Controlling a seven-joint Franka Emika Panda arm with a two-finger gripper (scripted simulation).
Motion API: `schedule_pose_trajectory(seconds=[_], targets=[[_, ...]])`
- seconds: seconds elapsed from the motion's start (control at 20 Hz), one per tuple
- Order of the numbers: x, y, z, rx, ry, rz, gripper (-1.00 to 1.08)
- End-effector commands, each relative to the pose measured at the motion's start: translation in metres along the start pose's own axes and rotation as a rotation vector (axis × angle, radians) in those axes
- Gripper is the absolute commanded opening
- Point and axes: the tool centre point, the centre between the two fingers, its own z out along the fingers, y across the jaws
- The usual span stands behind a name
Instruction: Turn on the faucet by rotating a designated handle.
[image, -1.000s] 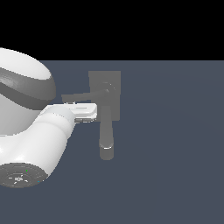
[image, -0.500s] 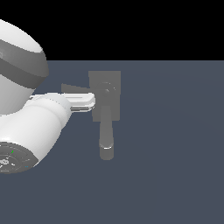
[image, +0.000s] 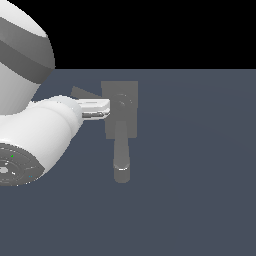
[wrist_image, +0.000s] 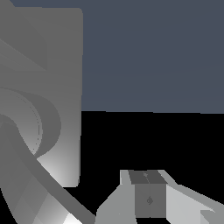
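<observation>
pincer (image: 102, 107): right beside the handle (image: 80, 94), can't tell if wide or narrow | faucet (image: 120, 125): on the floor | why: I'm close so I can push the bar round

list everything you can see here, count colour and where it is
faucet: 1, matte grey, middle of the exterior view, rectangular block base standing on the floor
spout: 1, thick grey cylinder, running from the base toward the camera in the exterior view
handle: 1, thin grey bar, sticking out from the hub toward the exterior view's left, partly hidden behind the gripper
hub: 1, small round grey, on the base above the spout
floor: 1, dark blue-grey, flat, under everything
arm: 1, glossy white with a grey band, on the exterior view's left
gripper: 1, white, fingers reaching next to the hub beside the handle; open or shut cannot be told
</observation>
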Motion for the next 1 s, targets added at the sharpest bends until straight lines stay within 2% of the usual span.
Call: schedule_pose_trajectory(seconds=[0.0, 0.5, 0.55, 0.6, 0.95], targets=[[-0.013, -0.005, 0.0, 0.004, -0.007, 0.001, -1.0], [-0.05, -0.017, 0.0, 0.003, -0.011, 0.002, -1.0], [-0.05, -0.017, 0.0, 0.003, -0.011, 0.002, -1.0], [-0.039, -0.016, -0.002, 0.005, 0.003, 0.0, -1.0], [-0.058, -0.035, -0.001, 0.004, -0.002, 0.0, -1.0]])
